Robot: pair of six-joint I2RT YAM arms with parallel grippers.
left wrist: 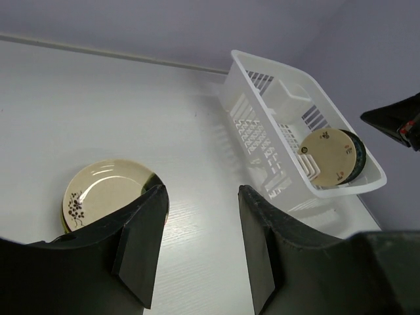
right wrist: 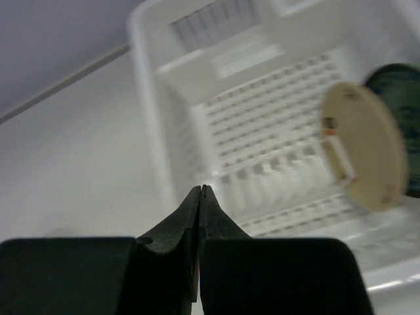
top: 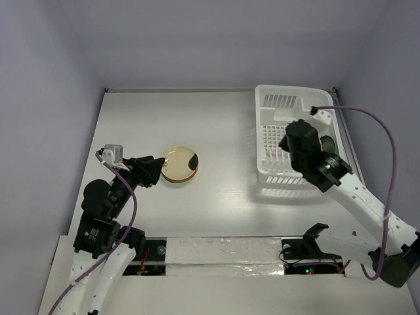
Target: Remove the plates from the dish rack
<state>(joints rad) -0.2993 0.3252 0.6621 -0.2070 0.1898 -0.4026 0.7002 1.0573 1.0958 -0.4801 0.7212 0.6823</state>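
Note:
The white dish rack (top: 275,98) stands at the back right. A cream plate (top: 325,140) and a dark plate (top: 333,144) stand upright at its right end; the right wrist view shows both, cream (right wrist: 361,154) and dark green (right wrist: 400,92). A stack of plates (top: 180,164) lies on the table left of centre, topped by a cream plate with a dark flower (left wrist: 105,193). My left gripper (top: 159,172) is open and empty just left of the stack. My right gripper (top: 287,142) is shut and empty above the rack (right wrist: 154,98), left of its plates.
A small white cup holder (left wrist: 289,98) sits inside the rack's far end. Grey walls close in the table at the back and on both sides. A taped strip (top: 223,252) runs along the near edge between the arm bases.

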